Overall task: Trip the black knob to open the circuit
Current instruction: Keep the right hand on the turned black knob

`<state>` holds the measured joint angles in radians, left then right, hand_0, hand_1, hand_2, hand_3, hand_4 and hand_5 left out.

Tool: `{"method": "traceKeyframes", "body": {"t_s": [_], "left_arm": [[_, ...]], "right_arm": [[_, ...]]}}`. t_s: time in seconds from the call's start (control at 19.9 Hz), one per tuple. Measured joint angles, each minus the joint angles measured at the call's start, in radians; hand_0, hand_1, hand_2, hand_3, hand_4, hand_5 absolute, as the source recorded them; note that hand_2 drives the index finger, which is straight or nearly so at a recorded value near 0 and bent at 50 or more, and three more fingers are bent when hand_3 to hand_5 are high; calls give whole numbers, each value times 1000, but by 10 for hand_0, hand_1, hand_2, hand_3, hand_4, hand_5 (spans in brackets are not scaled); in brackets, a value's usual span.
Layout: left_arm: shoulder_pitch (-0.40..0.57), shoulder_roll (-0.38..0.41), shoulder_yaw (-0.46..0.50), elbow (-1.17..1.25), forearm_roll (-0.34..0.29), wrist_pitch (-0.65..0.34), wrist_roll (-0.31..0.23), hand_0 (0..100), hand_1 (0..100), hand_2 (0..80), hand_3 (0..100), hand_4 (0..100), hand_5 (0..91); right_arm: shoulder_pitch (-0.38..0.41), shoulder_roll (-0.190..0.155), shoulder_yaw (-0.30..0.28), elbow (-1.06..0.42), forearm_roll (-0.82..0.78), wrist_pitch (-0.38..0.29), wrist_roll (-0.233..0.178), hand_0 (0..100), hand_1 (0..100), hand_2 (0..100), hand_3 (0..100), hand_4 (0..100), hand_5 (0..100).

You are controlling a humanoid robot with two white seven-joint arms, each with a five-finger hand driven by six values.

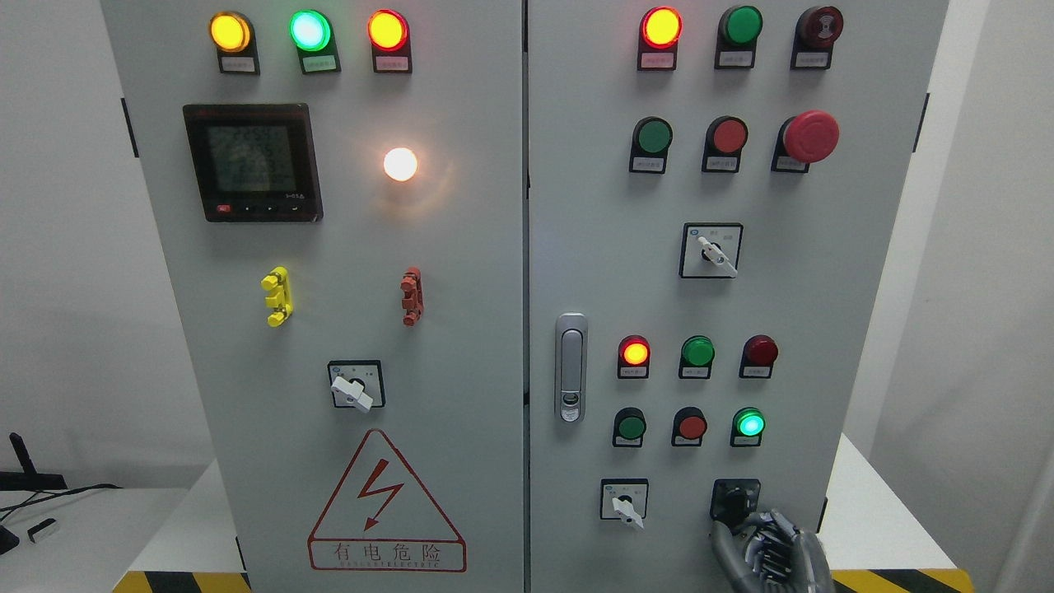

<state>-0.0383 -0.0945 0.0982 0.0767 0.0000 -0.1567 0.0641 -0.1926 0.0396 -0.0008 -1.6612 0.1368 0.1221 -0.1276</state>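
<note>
White walls frame a pale surface (873,511) edged with yellow-and-black hazard tape, carrying a tall grey metal cabinet (461,395) with two doors.

Nearest, at the bottom right of the picture, the right hand (762,548) rises from the lower edge. It is dark grey with jointed metallic fingers (725,539), and its wrist and arm are cut off by the frame. The fingers are curled upward with their tips touching the lower side of the black knob (735,500); whether they actually grip it is hard to tell.

That black knob sits on a square black plate at the lower right of the right-hand door, partly hidden by the fingertips. Just to its left is a white-handled rotary switch (624,500) on a white square plate.

Higher on the same door are rows of round lamps and buttons in red and green, some lit, then another white-handled selector (711,250), and a large red mushroom-shaped button (810,136). A silver oblong door latch (571,366) sits at the door's left edge.

On the left-hand door there is a red triangular lightning warning sign (385,504), a white-handled switch (356,385), a yellow clip (277,296) and a red clip (412,296), a glowing white lamp (400,164), and a dark square digital meter (252,161) whose readout is too faint to read. Small labels under the lamps are illegible.
</note>
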Motion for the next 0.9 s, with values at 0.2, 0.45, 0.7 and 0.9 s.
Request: {"method": "traceKeyframes", "body": {"t_s": [0.2,0.45,0.7,0.9], "left_arm": [[0,0,0,0,0,0,0,120,389,0,0,0,0],[0,0,0,0,0,0,0,120,389,0,0,0,0],[0,0,0,0,0,0,0,120,389,0,0,0,0],[0,0,0,0,0,0,0,120,389,0,0,0,0]], "right_arm": [[-2,0,0,1,0,0,1,389,706,530,932,1000,1000],[-4,0,1,2,0,0,4,392,705,530,932,1000,1000],[-5,0,1,3,0,0,2,394,702,532,932,1000,1000],[-5,0,1,3,0,0,1,396,699,532,934,1000,1000]]}}
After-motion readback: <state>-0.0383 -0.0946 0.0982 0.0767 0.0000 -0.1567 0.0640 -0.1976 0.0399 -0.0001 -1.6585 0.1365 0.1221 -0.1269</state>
